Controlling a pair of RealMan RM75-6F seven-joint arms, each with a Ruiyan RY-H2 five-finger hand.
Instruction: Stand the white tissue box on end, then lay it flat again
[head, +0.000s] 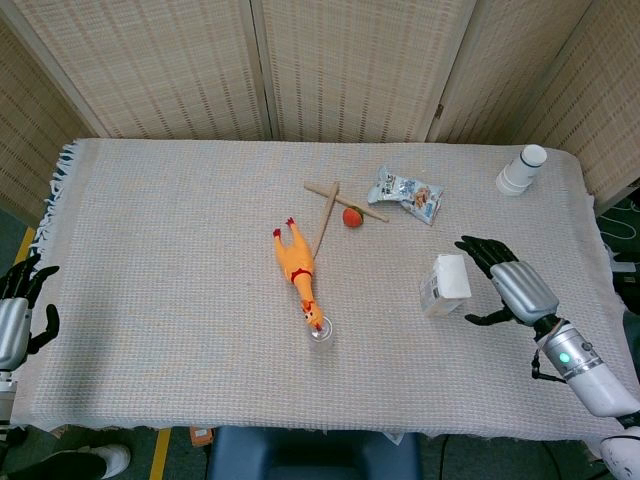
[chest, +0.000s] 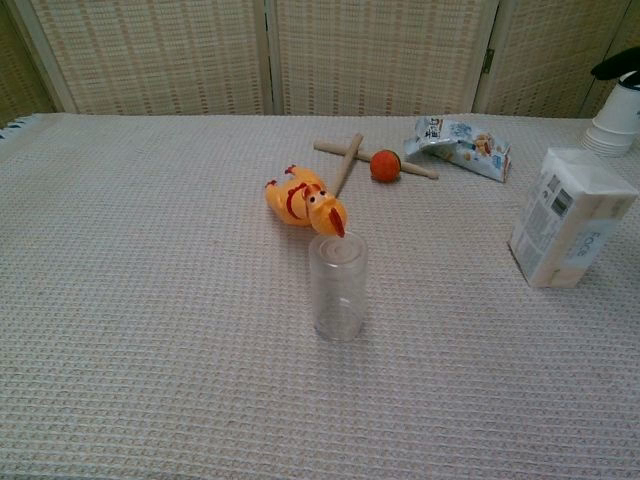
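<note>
The white tissue box (head: 446, 284) stands on end on the cloth at the right, leaning slightly; the chest view shows the tissue box (chest: 569, 217) upright with printed sides. My right hand (head: 510, 286) hovers just right of the box, fingers spread, holding nothing and clear of it. Only its dark fingertips (chest: 616, 64) show at the top right of the chest view. My left hand (head: 18, 312) hangs off the table's left edge, fingers apart and empty.
A yellow rubber chicken (head: 297, 269) lies mid-table beside a clear plastic cup (chest: 337, 287). Crossed wooden sticks (head: 327, 208), an orange ball (head: 352, 216) and a snack packet (head: 405, 194) sit behind. Stacked paper cups (head: 521, 170) stand at the far right.
</note>
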